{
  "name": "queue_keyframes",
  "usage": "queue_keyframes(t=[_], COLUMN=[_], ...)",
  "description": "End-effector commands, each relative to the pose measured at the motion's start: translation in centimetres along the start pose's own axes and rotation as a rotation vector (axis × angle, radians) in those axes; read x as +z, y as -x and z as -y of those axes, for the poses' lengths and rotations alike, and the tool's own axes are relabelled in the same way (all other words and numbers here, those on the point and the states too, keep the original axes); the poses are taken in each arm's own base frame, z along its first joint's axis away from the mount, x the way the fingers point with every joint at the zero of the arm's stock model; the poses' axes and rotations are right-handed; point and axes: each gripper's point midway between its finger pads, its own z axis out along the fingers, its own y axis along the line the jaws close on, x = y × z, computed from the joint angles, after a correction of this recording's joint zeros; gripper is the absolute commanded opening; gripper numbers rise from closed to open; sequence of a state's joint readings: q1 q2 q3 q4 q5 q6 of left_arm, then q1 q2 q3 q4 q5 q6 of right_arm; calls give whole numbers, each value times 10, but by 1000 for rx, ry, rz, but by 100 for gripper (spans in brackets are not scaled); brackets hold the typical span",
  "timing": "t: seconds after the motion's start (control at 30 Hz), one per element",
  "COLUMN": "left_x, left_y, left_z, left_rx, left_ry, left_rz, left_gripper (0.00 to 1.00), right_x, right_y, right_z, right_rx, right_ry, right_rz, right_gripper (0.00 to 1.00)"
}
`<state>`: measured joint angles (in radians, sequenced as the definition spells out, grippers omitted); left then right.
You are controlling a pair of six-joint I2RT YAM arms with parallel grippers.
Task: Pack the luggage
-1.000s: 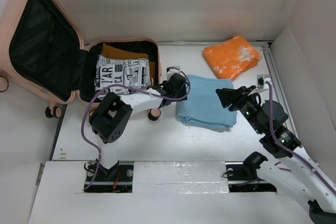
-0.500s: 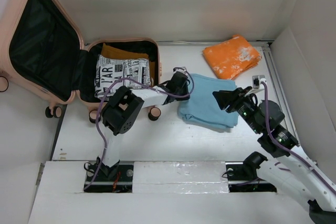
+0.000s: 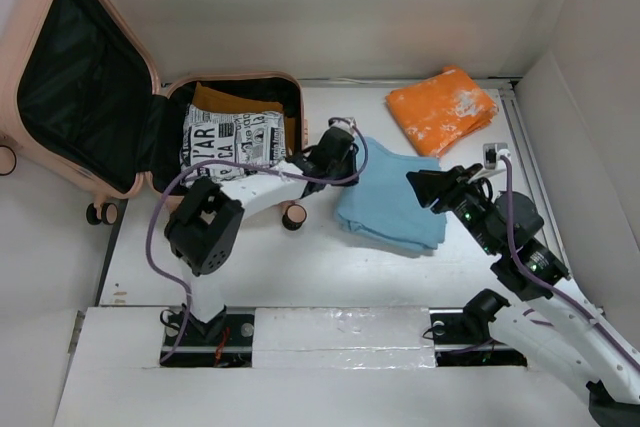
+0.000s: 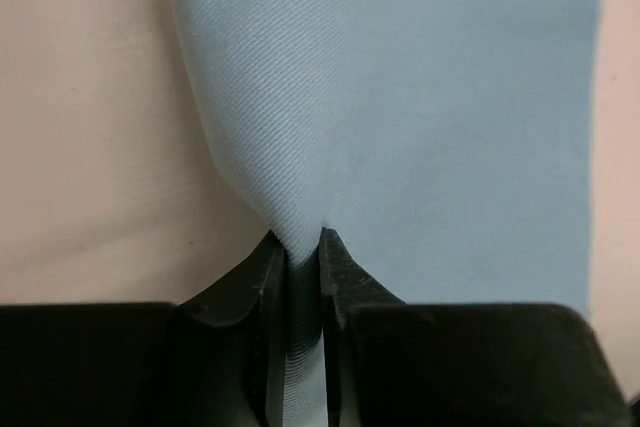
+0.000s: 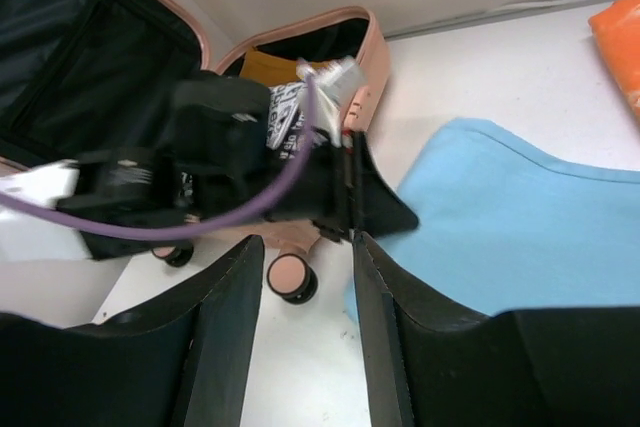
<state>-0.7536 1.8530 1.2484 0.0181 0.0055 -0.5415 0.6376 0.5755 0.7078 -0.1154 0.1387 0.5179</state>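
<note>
The left tool has its two fingers pressed together on the left edge of the light blue folded cloth. In the left wrist view the fabric puckers into a ridge right where the fingers bite. The right tool hangs with its fingers spread and nothing between them, above the cloth's right side.

The pale salmon-pink hard-shell suitcase lies open at the far left corner of the white table. Its lid leans back, and a black-and-white newsprint-patterned bundle sits in the base on top of a mustard-brown folded cloth.

To my eye the pinch takes only a narrow bite of one edge. A straight drag towards the suitcase could unfold the cloth or snag it on the rim, so I'd lift that edge high and carry it over the wall. The spread tool could catch the other side to keep the fold together.

An orange folded cloth with white marks waits at the far right.

I can't tell how many layers the fingers have caught. From the right wrist, the left arm blocks the grip itself. How much room remains in the base is hard to judge, since the black lining swallows the detail.
</note>
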Motion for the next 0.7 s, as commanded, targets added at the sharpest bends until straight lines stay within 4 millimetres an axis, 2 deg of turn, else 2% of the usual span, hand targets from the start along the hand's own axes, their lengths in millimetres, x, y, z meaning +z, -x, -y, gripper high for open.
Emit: queue_keyframes(t=[0.0, 0.03, 0.07, 0.1, 0.17, 0.2, 0.27, 0.3, 0.33, 0.4, 0.43, 0.53, 0.57, 0.63, 0.67], left_x=[-70, -83, -92, -106, -124, -141, -157, -167, -186, -199, -212, -215, -219, -217, -211], left_y=[104, 127, 142, 164, 193, 215, 231, 240, 253, 258, 262, 239, 233, 222, 212], left_z=[13, 15, 11, -8, -31, -56, -84, -100, -129, -161, -200, -269, -303, -333, -357], left_rx=[57, 40, 39, 5, -60, -110, -154, -187, -233, -268, -322, -424, -464, -501, -517], left_ry=[55, 52, 55, 84, 111, 133, 167, 205, 248, 304, 384, 510, 569, 623, 666], left_rz=[263, 313, 346, 391, 457, 505, 548, 583, 630, 658, 689, 672, 672, 649, 617], left_gripper=[0, 0, 0, 0, 0, 0, 0, 0, 0, 0, 0, 0, 0, 0, 0], right_x=[-3, -5, -5, -4, -5, -3, -2, 1, 2, 2, 2, 3, 4, 5, 7], right_y=[28, 30, 31, 26, 26, 18, 16, 7, 4, 4, -1, -3, -9, -10, -13], right_z=[-9, -10, -8, -6, -5, -3, -5, 0, 1, 1, 4, 5, 6, 4, 6], right_rx=[4, 6, 7, 5, 6, 4, 4, 0, 0, 0, -2, -2, -4, -5, -6], right_ry=[20, 25, 14, 8, 13, 15, 33, 21, 19, 19, 14, 14, 18, 28, 24], right_rz=[107, 115, 121, 111, 119, 105, 102, 81, 78, 78, 69, 70, 56, 48, 41], right_gripper=[47, 47, 47, 47, 47, 47, 47, 47, 47, 47, 47, 47, 47, 47, 47])
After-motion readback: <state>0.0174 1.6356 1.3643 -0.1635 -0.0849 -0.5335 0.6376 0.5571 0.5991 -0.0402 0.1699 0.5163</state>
